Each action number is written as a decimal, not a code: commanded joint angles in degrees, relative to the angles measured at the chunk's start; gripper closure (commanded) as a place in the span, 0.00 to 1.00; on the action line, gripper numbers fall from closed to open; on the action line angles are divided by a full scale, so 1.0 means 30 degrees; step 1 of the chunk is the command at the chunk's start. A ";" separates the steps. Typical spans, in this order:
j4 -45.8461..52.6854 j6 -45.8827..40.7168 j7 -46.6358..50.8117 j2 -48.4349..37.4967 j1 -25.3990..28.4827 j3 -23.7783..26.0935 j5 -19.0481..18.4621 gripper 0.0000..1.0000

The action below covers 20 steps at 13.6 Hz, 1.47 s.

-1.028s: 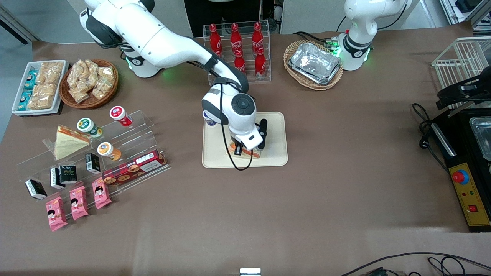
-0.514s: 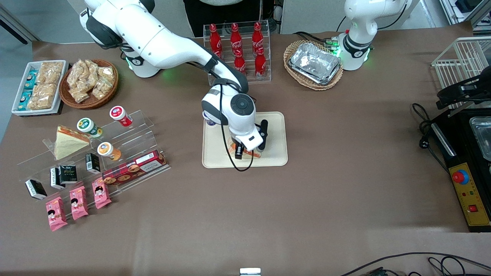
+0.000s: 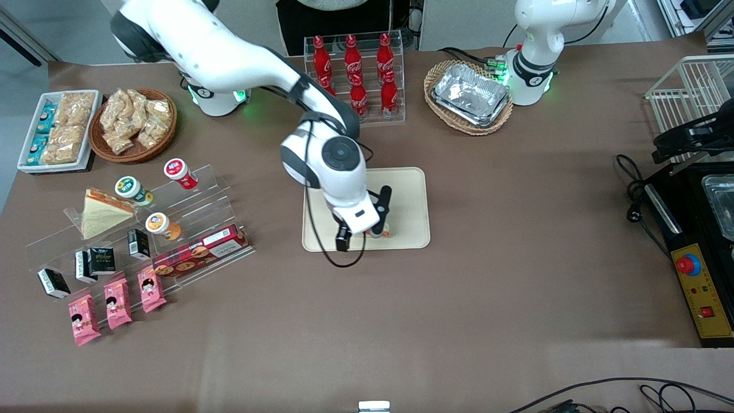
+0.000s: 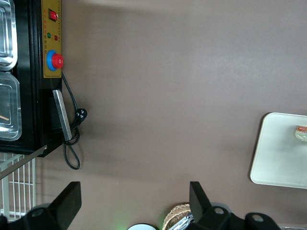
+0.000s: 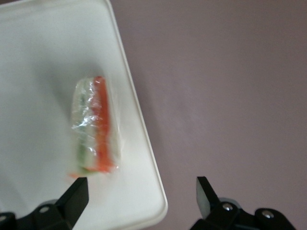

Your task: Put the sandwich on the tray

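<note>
The sandwich (image 5: 93, 127), a clear-wrapped wedge with an orange-red and green edge, lies on the cream tray (image 5: 43, 57) near the rim closest to the front camera. In the front view only a bit of the sandwich (image 3: 383, 232) shows under my wrist, on the tray (image 3: 408, 192). My right gripper (image 5: 141, 187) is open and empty. It hangs above the tray's rim, apart from the sandwich, and shows in the front view too (image 3: 364, 222). The left wrist view shows the tray (image 4: 280, 153) with the sandwich (image 4: 301, 133) at its edge.
A second wrapped sandwich (image 3: 100, 212) sits on the acrylic rack (image 3: 195, 229) with jars and snack packs toward the working arm's end. Cola bottles (image 3: 355, 69) stand farther from the camera than the tray. Foil trays (image 3: 470, 94) sit in a wicker basket.
My gripper has lifted off the sandwich and shifted a little toward the front camera and the working arm's end. The sandwich stays lying on the tray.
</note>
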 commanded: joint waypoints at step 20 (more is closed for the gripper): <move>-0.0255 -1.2066 0.5406 -1.2933 -0.9049 -0.6706 0.6380 0.00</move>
